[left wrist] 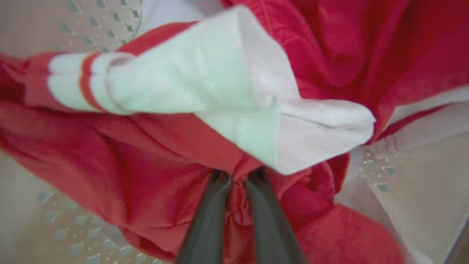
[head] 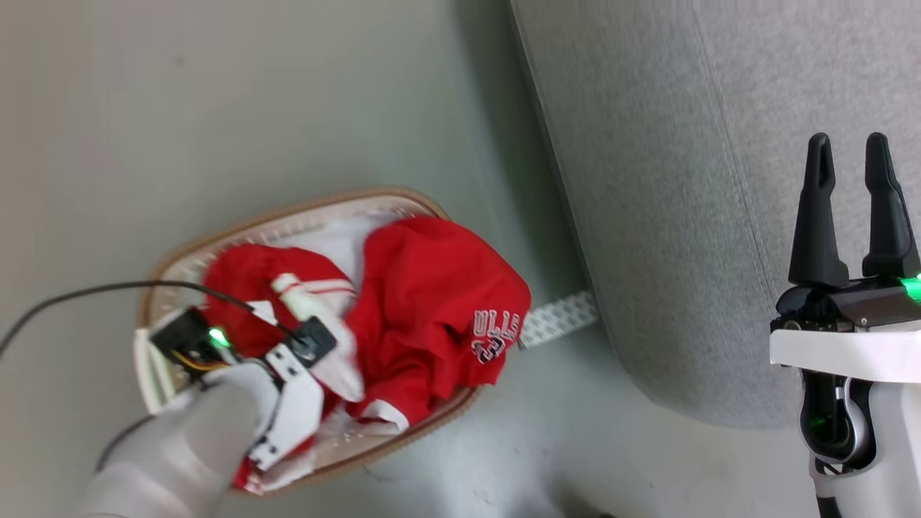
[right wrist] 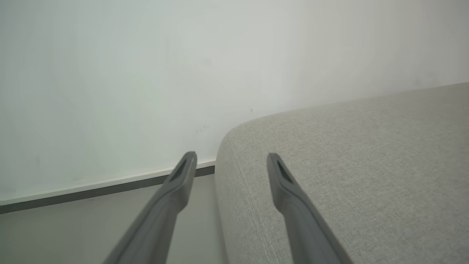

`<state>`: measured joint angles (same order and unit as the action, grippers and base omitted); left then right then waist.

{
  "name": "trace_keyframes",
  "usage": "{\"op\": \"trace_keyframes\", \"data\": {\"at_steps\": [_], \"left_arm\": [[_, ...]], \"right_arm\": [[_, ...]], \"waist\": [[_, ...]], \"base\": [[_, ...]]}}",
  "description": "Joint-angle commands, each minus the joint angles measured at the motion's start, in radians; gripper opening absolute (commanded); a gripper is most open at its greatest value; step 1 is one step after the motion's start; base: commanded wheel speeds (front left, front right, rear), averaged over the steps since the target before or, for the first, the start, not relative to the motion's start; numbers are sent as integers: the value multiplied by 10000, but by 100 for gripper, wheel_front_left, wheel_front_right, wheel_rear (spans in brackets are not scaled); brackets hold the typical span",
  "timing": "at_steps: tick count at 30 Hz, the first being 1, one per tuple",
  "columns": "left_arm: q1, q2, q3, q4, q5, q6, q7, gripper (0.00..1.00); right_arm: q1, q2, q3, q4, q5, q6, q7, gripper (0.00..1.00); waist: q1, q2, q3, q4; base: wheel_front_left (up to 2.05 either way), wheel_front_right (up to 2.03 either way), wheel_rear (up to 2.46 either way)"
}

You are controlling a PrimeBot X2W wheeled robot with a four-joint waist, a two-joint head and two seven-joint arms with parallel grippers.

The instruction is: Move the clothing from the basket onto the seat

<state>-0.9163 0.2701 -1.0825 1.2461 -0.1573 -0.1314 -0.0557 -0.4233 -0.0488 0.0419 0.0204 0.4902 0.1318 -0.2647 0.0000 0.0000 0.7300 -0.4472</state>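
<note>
The left gripper [left wrist: 238, 178] stood with its two dark fingers [left wrist: 209, 220] drawn almost together, and a fold of red cloth was pinched between the tips. Just above the tips, in the left wrist view, lay a white panel [left wrist: 234, 102] of the same garment, with a cuff of red and white stripes [left wrist: 86, 86] at the left of the frame.

On the other red garment [head: 432, 288] white block lettering [head: 496, 334] was partly folded. The letters "ULL" could be read, and under them two digits, perhaps "23", all slightly tilted in the head view.

The clothing [head: 252, 284] lay in the oval laundry basket [head: 302, 208], at the lower left centre of the head view. The lettered garment hung over the right rim, towards the grey sofa [head: 683, 180]. The long axis of the basket ran from lower left to upper right. Between the basket and the sofa a white perforated strip [head: 557, 316] lay on the floor.

The floor [head: 216, 108] was pale grey and smooth. A black cable [head: 86, 293] ran in from the left edge to the left wrist.

The right gripper [head: 849, 144] was at the right edge of the frame, over the sofa, with its fingers wide apart and holding nothing. Its own view showed a white wall [right wrist: 146, 73] and a dark baseboard [right wrist: 110, 189].
</note>
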Motion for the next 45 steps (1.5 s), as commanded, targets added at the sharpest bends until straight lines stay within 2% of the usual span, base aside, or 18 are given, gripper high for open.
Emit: {"op": "trace_keyframes", "data": {"at_steps": [1,10,16,20,30,36,45], "left_arm": [[283,-196,-49,-94,-313,20,-254,0],[1113,-1003,102,-534,-1569,19,-1508,0],[1540,-1224,366,-1228,-2499,19,-1974,0],[1871,-1170,856,-2029,-3012,20,-2086,0],[2866,-492,2532,-5769,-3755,123,-2088,0],[3129,-188,3302,-7567,-4135,511,-2088,0],[3121,-71,3858,-9335,-4657,1057,-1693,0]], "right_arm": [[149,-31,-97,98,-216,-21,5,100],[803,-34,-442,501,-1018,-21,5,100],[1273,-37,-511,725,-1377,-21,6,100],[1582,-36,-480,822,-1474,-21,6,100],[2296,-33,-230,960,-1496,-21,6,100],[2523,-36,116,1116,-1444,-21,6,100],[2672,-37,827,1086,-1328,-21,5,100]], "waist": [[0,0,-886,525],[0,0,-3212,1589],[0,0,-4460,2153],[0,0,-5233,2446],[0,0,-6346,3149],[0,0,-6814,3405],[0,0,-7179,3584]], "base": [[0,0,0],[0,0,0],[0,0,0],[0,0,0],[0,0,0],[0,0,0],[0,0,0]]}}
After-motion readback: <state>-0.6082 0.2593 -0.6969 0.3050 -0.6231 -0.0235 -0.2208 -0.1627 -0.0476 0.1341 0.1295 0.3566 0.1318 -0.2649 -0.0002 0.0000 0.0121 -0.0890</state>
